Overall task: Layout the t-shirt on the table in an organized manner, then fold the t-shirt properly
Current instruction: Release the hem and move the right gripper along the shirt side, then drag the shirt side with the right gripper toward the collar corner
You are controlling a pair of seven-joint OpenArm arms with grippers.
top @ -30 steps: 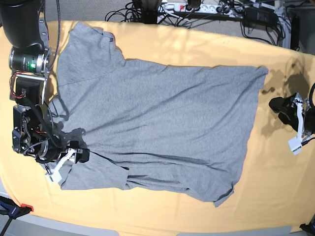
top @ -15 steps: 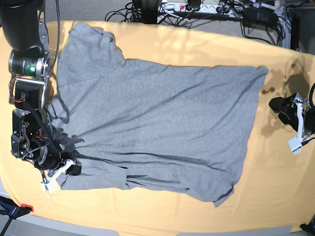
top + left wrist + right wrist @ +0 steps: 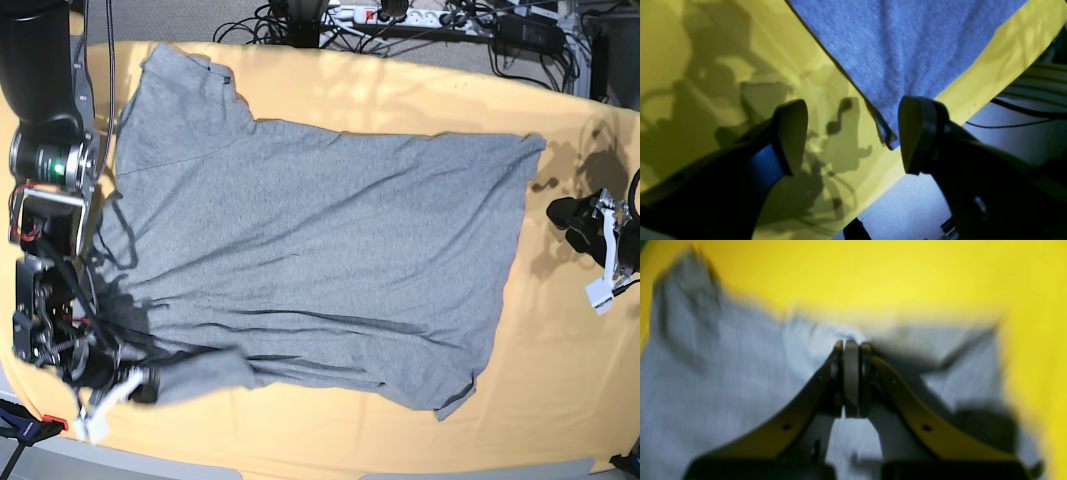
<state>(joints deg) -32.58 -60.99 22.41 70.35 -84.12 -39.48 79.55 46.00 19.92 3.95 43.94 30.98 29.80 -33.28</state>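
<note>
The t-shirt (image 3: pixel 320 250) lies spread on the counter (image 3: pixel 560 400), plain grey side up; no lettering shows. The right wrist view is motion-blurred, yet shows the right tool (image 3: pixel 850 346) pinched shut on the t-shirt's sleeve. Since a second ago it has dragged that sleeve toward the counter's near edge. The left tool (image 3: pixel 853 133) gapes empty over bare counter beside the t-shirt's corner, unmoved.

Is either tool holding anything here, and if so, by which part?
The right tool is shut on the t-shirt, pinching the sleeve at the near left corner of the base view. The left tool is open, holding nothing, beside the hem corner.
</note>
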